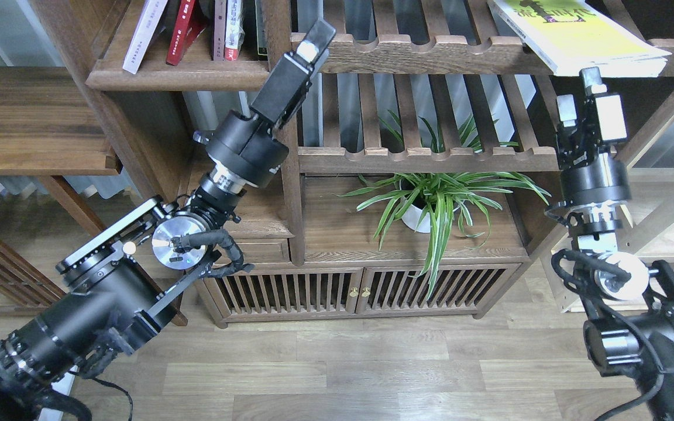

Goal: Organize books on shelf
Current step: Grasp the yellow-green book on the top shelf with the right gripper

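Head view: the left claw point(315, 41) is raised toward 1 o'clock before the slatted rack point(407, 54); its fingers cannot be told apart. The books point(583, 38) are stacked flat at 2 o'clock. Just below, the right claw point(583, 93) is seen apart, empty.

Walnut bookcase point(290, 193) with slatted doors on grey-brown plank floor point(372, 374).

Books point(583, 35) flat on slatted rack point(419, 54); potted plant point(430, 204) on lower board point(337, 234).

Even, bright daylight; sharp focus, soft shadows, no blur.
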